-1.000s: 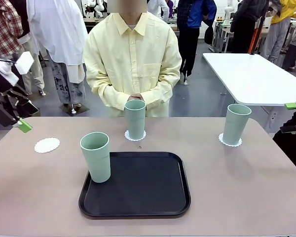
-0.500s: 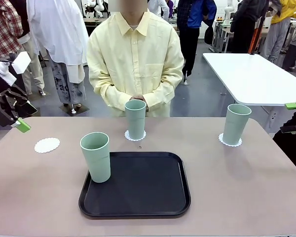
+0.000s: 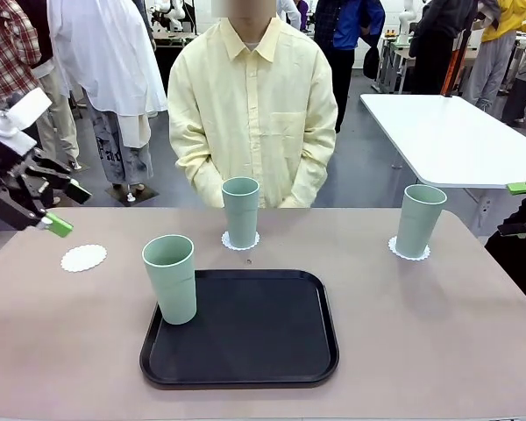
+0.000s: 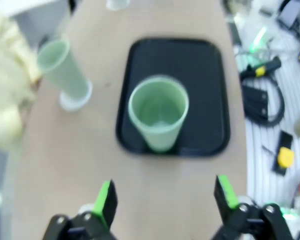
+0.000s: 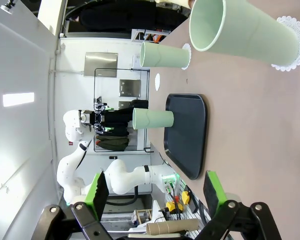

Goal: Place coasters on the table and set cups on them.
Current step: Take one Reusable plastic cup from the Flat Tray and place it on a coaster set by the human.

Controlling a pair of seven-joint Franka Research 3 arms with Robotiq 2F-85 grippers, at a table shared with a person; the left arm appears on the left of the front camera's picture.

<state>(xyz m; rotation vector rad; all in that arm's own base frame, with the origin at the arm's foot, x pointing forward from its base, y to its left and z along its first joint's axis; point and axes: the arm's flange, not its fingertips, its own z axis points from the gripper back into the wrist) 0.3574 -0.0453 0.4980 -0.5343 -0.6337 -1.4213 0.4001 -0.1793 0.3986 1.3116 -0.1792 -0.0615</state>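
Cup (image 3: 169, 279) on black tray (image 3: 254, 329), 9 o'clock edge; two cups (image 3: 240, 210) on coasters (image 3: 229, 239) on desk (image 3: 438, 333) at tray's 12 and 2 o'clock; bare coaster (image 3: 83, 258) at 10. Left end effector (image 4: 165, 192), right end effector (image 5: 155, 192): fingers apart, empty.

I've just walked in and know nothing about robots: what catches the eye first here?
Three mint-green cups stand out: the middle cup and the right cup stand on lacy white coasters, while the third cup stands at the left edge of the black tray. A bare coaster lies on the table at the left, with the left gripper open in the air near it. A person in a yellow shirt stands opposite.
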